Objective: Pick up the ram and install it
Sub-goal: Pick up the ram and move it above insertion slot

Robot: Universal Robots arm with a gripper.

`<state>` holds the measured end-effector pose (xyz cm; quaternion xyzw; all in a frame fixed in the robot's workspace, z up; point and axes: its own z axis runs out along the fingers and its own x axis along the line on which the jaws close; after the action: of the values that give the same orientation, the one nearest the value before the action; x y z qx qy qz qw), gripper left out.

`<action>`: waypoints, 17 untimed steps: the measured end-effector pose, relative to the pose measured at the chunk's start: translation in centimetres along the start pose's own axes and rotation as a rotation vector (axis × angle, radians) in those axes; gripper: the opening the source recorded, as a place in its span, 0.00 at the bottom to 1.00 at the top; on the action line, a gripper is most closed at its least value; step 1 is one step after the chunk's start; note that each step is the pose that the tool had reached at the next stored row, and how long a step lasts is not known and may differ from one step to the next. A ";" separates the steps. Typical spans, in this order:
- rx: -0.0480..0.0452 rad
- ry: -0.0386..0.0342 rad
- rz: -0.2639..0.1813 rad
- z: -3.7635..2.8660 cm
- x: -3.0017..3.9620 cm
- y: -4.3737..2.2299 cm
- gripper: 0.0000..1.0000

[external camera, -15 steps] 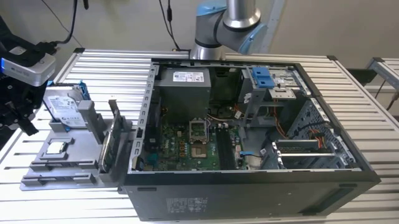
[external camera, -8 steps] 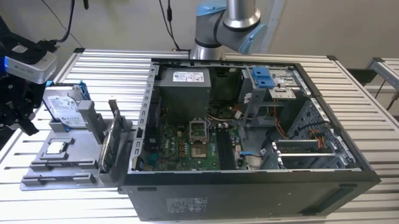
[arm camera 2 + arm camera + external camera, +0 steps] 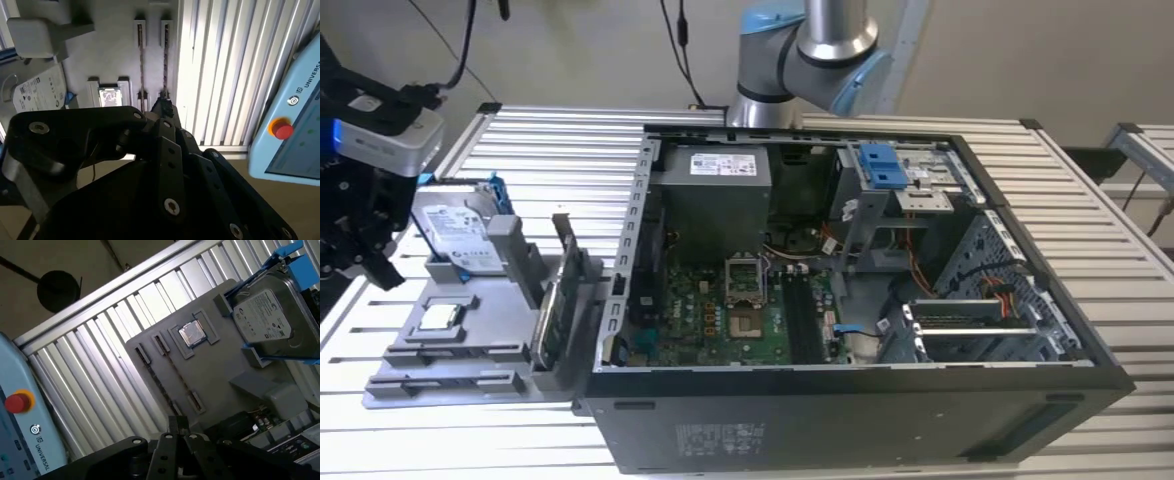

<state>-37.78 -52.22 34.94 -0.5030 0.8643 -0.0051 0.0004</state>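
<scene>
We note slim dark ram stick (image 3: 165, 60) standing on edge in slot of flat grey plastic parts tray (image 3: 115, 45), along one tray edge. Black gripper (image 3: 162, 106) hovers over tray, well above ram. It is shut, with no hold or contact. Silver hard drive with blue rails (image 3: 37, 92) sits at opposite side of tray.

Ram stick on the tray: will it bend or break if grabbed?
The ram looks thin and straight, so it is probably stiff and light. Being so thin, it may snap if bent hard. It stands on edge in holders on the tray, so it probably won't tip.
</scene>
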 end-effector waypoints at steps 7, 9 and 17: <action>0.0006 -0.0011 -0.123 0.21 0.00 0.01 0.11; 0.0006 -0.0016 -0.159 0.33 0.00 0.01 0.11; 0.0004 -0.0044 -0.287 0.88 0.00 0.02 0.11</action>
<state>-37.79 -52.22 34.06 -0.6213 0.7835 -0.0041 0.0017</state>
